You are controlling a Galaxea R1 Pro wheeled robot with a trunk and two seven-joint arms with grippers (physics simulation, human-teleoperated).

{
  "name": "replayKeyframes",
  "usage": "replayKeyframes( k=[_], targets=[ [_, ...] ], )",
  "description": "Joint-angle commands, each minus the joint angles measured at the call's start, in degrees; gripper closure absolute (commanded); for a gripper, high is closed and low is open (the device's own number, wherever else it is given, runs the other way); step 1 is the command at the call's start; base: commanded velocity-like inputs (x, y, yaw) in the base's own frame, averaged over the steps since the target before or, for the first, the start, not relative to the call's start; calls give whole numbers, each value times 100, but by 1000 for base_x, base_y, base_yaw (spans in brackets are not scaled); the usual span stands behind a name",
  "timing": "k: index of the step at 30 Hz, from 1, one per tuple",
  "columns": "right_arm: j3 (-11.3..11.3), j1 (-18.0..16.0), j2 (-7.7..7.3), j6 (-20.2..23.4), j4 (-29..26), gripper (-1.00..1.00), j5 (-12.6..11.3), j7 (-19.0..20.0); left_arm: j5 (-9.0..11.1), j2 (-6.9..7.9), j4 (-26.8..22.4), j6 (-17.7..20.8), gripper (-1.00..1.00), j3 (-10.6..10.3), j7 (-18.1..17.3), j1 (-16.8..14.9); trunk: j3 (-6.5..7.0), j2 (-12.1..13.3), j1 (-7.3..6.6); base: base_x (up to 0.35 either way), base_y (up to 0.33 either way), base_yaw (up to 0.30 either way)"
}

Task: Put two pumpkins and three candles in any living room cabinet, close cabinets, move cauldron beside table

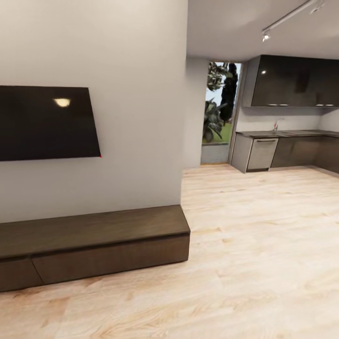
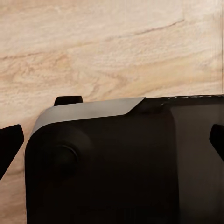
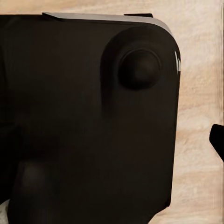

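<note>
You are facing the living-room wall with the cabinet (image 1: 94,247) low against it, under the wall-mounted TV (image 1: 47,122). Both of its drawer fronts are sitting flush, so it is reading as closed. No pumpkins, candles or cauldron are appearing here, so you are most likely travelling or searching rather than placing anything.

Both wrist cameras are looking down past the robot's dark base (image 2: 121,163) onto the pale wood floor (image 1: 263,245). In the left wrist view, black fingertips (image 2: 9,142) are poking in at both edges, well apart, so the left gripper (image 2: 112,149) is looking wide and empty. In the right wrist view only one dark tip (image 3: 217,140) is peeking in at an edge, so you cannot tell whether that gripper is spread or closed.

To do this step well, keep turning the base slowly and sweeping the head around the living room, away from the kitchen units (image 1: 292,150) beyond the doorway. Keep both arms tucked while driving, and note the cabinet's position so you are returning square to a drawer front.
</note>
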Motion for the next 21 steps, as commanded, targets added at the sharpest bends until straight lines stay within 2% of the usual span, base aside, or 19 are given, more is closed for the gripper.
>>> replayKeyframes(
  k=[1, 6, 13, 16, 21],
  targets=[
    [-1, -3, 2, -20, 5, -100, -10, 2, -18, -2, -2, -15, -100, -3, 2, -1, -5, -2, 3, 265, -199, 0],
    [-1, -3, 8, -26, -17, -100, -15, 2, -18, -3, -2, -16, -100, -3, 5, -1, -4, -2, 3, 265, -175, 69],
    [-1, -3, 11, -29, -29, -100, -19, 5, -18, -5, -2, -23, -100, -3, 4, -1, -3, -2, 3, 265, -148, 262],
    [-1, -3, 11, -22, -30, -100, -18, 6, -18, -5, -2, -23, -100, -3, 1, -1, -3, -2, 3, 265, -75, 237],
    [5, -3, 12, -19, -34, -100, -10, 6, -21, -5, -2, -23, -100, -3, 4, -1, -3, -2, 3, 266, -17, 61]
  ],
)
